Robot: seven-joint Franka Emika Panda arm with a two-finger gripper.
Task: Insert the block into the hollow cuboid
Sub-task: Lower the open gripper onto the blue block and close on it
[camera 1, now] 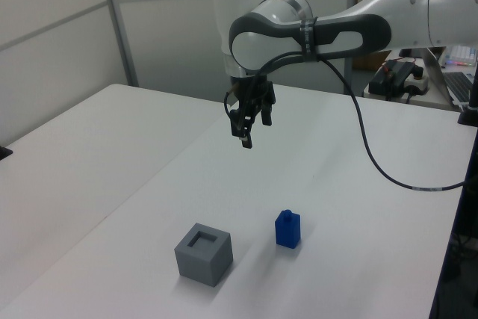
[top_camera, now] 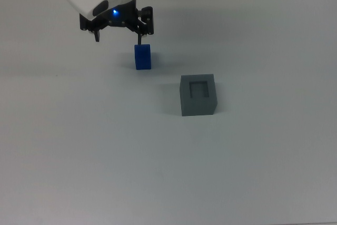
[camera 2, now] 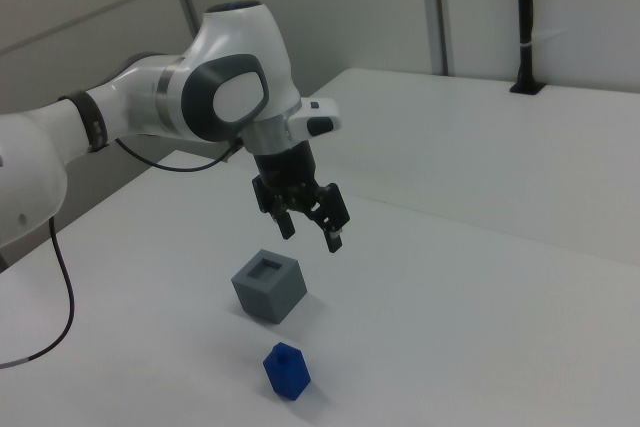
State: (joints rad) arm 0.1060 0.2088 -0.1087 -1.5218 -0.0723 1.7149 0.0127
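On the smooth, matte white table [camera 1: 112,184] stands one hollow cuboid [camera 1: 204,253], a dull dark grey box with flat faces and a square recess sunk in its top. Just beside it but apart, at the left view's right, stands one block [camera 1: 287,229]: glossy bright blue, rectangular, upright, with a small knob on its top end. Farther back, one gripper [camera 1: 244,129] hangs in the air well above the table, its two dark fingers spread wide, released, holding and touching nothing. The glossy white and grey arm [camera 1: 336,24] carries it.
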